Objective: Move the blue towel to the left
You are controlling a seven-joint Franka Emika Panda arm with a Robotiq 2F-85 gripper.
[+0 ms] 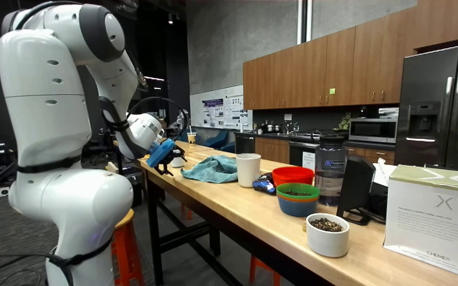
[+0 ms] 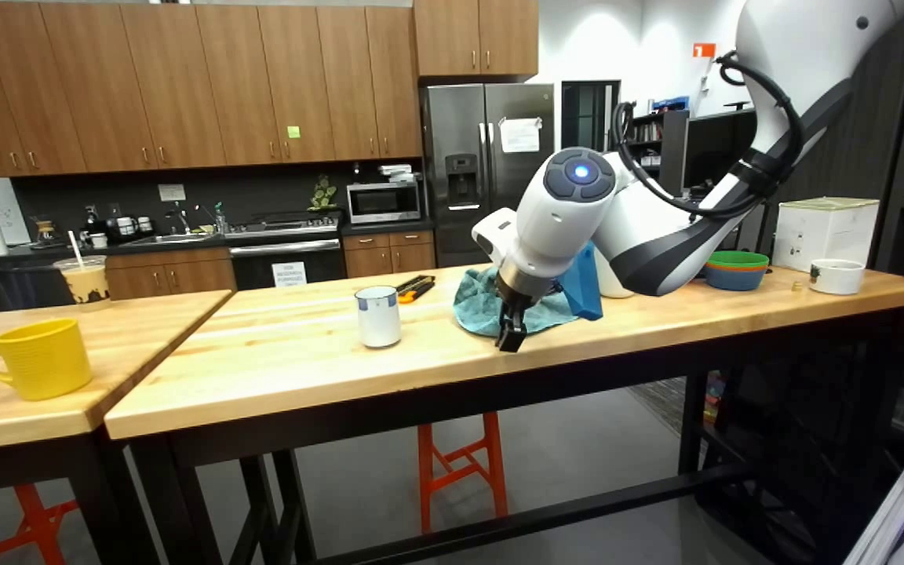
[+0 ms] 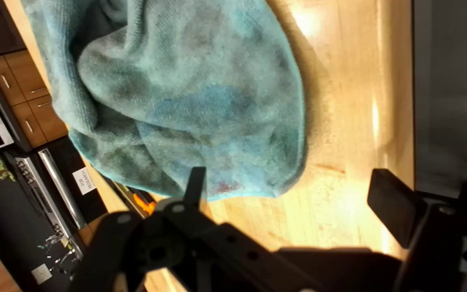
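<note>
The blue towel (image 3: 217, 81) lies rumpled in several folds on the wooden table, its near edge curving along the tabletop in the wrist view. In both exterior views the towel (image 1: 213, 170) (image 2: 475, 302) shows too, partly covered by the arm in one of them. My gripper (image 3: 289, 172) is open, its fingers wide apart with nothing held between them. One finger (image 3: 195, 186) overlaps the towel's lower edge in the wrist view; whether it touches cannot be told. The other finger stands over bare wood near the table's edge. In an exterior view the gripper (image 1: 175, 163) appears beside the towel's end, above the tabletop.
A white mug (image 2: 378, 318) and orange-handled tools (image 2: 415, 289) stand near the towel. On its opposite side are a white canister (image 1: 248, 171), a red bowl (image 1: 292, 174), stacked bowls (image 1: 297, 204) and a water bottle (image 1: 330, 171). A yellow mug (image 2: 44, 361) sits on the adjoining table.
</note>
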